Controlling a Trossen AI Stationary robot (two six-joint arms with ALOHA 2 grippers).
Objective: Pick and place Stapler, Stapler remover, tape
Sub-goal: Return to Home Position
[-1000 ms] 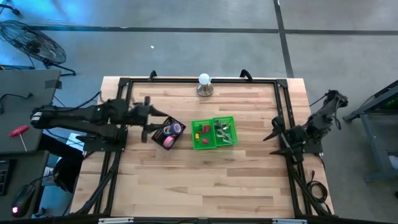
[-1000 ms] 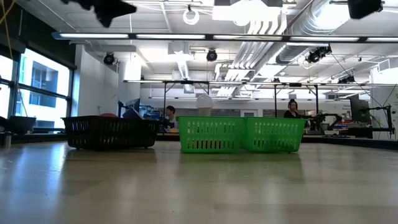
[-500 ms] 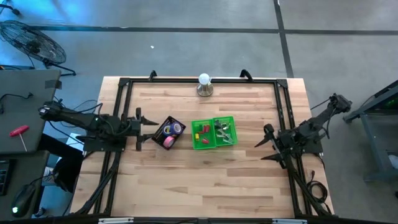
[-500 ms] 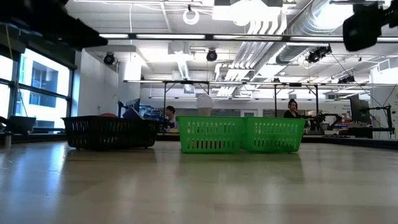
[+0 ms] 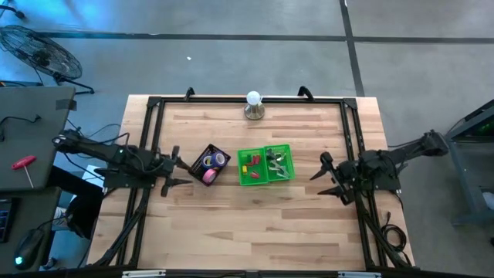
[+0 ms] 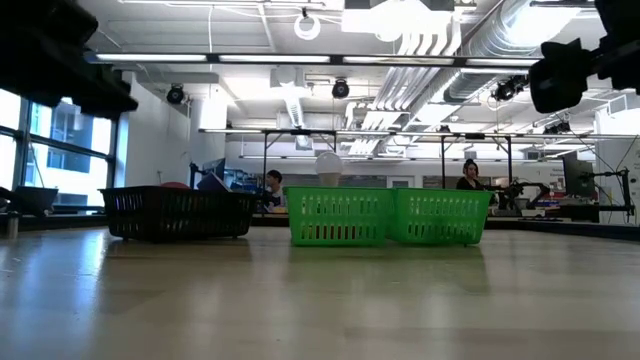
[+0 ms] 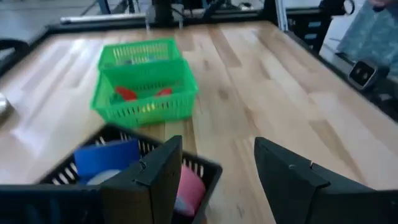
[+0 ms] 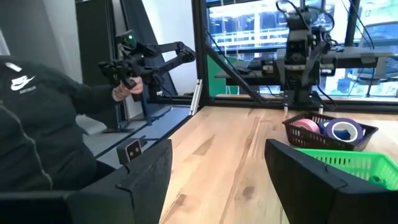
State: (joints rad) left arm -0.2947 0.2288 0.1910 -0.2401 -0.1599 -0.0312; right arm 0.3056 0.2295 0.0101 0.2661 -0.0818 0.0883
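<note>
Pink + purple ring-shaped tape rolls [image 5: 219, 160] sit in black bin [image 6: 175, 212] right by left gripper [image 5: 171, 174], fingers wide apart, holding nothing. Green bins [image 6: 340, 220] are btwn it & right gripper [image 5: 324, 176], also spread wide, nothing held.

The pale wooden table [image 5: 255, 224] was edged by a black metal frame [image 5: 224, 101]. Around its middle a black mesh basket [image 6: 178, 212] stood askew, near two green baskets [image 6: 390, 218] but not touching them. The green pair sat pressed side by side. A white globe on a metal base [image 5: 253, 104] stood at the far edge. Off the table, a wire fan [image 5: 42, 52] was on the grey floor, and a red-handled tool [image 5: 21, 163] rested on a grey desk [image 5: 35, 139]. A person in a dark jacket [image 8: 37, 130] was close by the table's side. Far back in the room were another person [image 6: 273, 183] and one more [image 6: 468, 176].
</note>
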